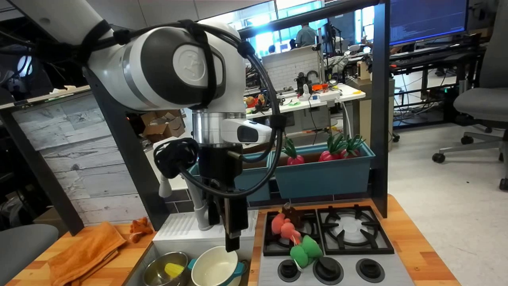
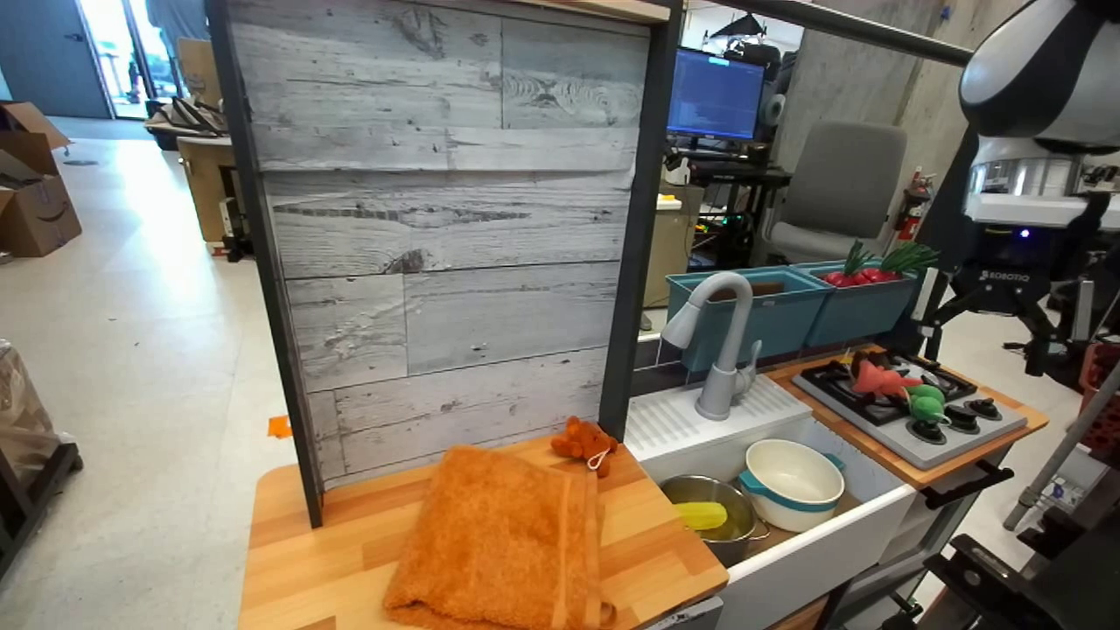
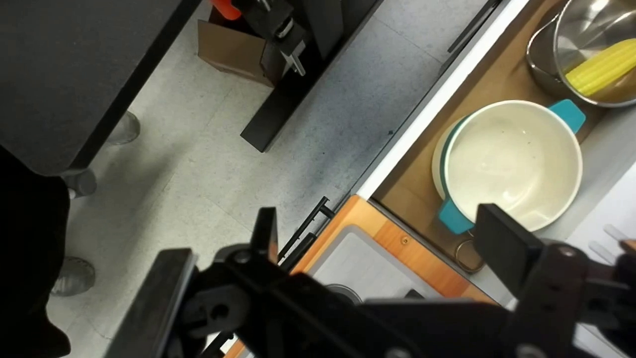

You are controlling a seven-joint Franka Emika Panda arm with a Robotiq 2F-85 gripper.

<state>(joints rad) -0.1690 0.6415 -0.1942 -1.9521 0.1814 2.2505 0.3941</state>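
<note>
My gripper (image 3: 385, 236) points down with its fingers spread wide and nothing between them. In an exterior view the gripper (image 2: 984, 350) hangs in the air at the stove side, clear of the worktop. Behind its right finger, in the wrist view, lies a cream pot (image 3: 512, 159) with teal handles, well below. This pot (image 1: 214, 266) stands in the sink basin beside a steel pot (image 2: 726, 547) holding a yellow corn cob (image 3: 603, 67). On the grey stove (image 2: 927, 451) rest a red toy (image 1: 286, 229) and a green toy (image 1: 305, 251), with a dark brown one (image 1: 292, 215) behind them.
A folded orange towel (image 2: 499, 534) and an orange plush toy (image 2: 582, 440) lie on the wooden counter. The grey faucet (image 2: 726, 350) rises behind the basin. Teal planters (image 1: 321, 178) with toy radishes line the back. A dark post (image 1: 380, 119) and a plank panel (image 2: 455, 219) stand upright.
</note>
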